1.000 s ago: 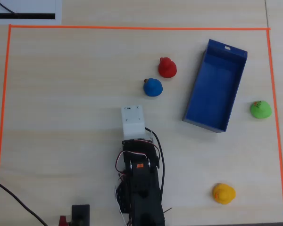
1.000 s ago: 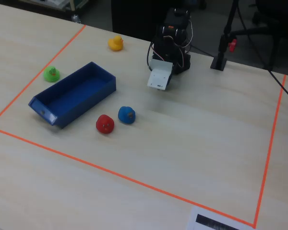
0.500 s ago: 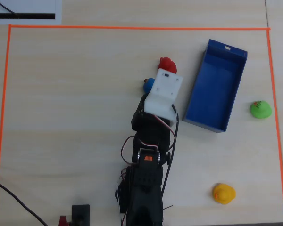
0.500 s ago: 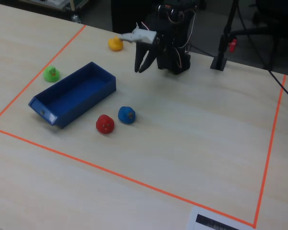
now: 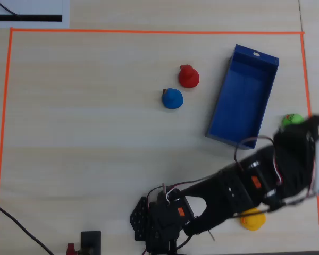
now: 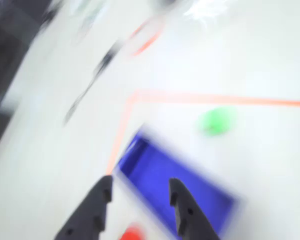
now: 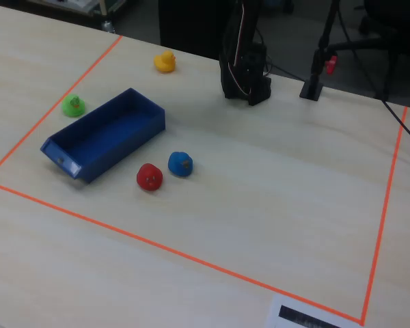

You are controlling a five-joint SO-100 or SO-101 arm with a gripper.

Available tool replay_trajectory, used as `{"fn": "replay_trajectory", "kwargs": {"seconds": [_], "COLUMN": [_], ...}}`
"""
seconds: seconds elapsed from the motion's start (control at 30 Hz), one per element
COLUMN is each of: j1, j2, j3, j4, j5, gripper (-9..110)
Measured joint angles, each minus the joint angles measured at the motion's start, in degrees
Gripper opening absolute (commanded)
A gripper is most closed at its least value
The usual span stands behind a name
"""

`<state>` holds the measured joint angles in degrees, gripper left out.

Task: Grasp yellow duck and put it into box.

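The yellow duck (image 5: 253, 220) sits near the front right of the table in the overhead view, partly under the raised arm (image 5: 244, 186). In the fixed view it (image 7: 165, 61) stands alone at the far side, left of the arm's base (image 7: 247, 72). The blue open box (image 5: 243, 96) lies empty and apart from it; it also shows in the fixed view (image 7: 102, 133) and, blurred, in the wrist view (image 6: 160, 172). My gripper (image 6: 140, 184) is open and empty, held high above the table, with the box's edge below and beyond its fingertips.
A green duck (image 5: 292, 119) sits just outside the box's right side. A red duck (image 5: 189, 77) and a blue duck (image 5: 172, 99) stand left of the box. Orange tape (image 5: 149, 31) frames the work area. A black stand (image 7: 320, 65) is beside the base.
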<state>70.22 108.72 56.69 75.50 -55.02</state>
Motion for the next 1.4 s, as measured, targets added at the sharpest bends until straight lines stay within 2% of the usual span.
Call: {"fn": "replay_trajectory", "kwargs": {"seconds": [0.13, 0.23, 0.33, 0.47, 0.57, 0.8, 0.93, 1.17, 1.4], "j1": [18.19, 25.84, 26.37, 23.03, 22.59, 27.25, 31.29, 37.09, 39.64], "j2": [6.5, 13.45, 20.3, 29.18, 30.67, 23.55, 16.17, 2.64, -6.68], "j3": [4.39, 19.25, 38.5, 57.13, 64.34, 66.09, 63.37, 59.06, 56.78], "j4": [8.88, 14.5, 17.58, 20.04, 22.15, 21.01, 14.33, -3.78, -8.7], "j5": [-9.58, -14.77, -15.56, -14.77, -14.94, -19.42, -22.68, -25.84, -26.02], "gripper": [18, 22, 30, 48, 40, 43, 42, 51, 51]}}
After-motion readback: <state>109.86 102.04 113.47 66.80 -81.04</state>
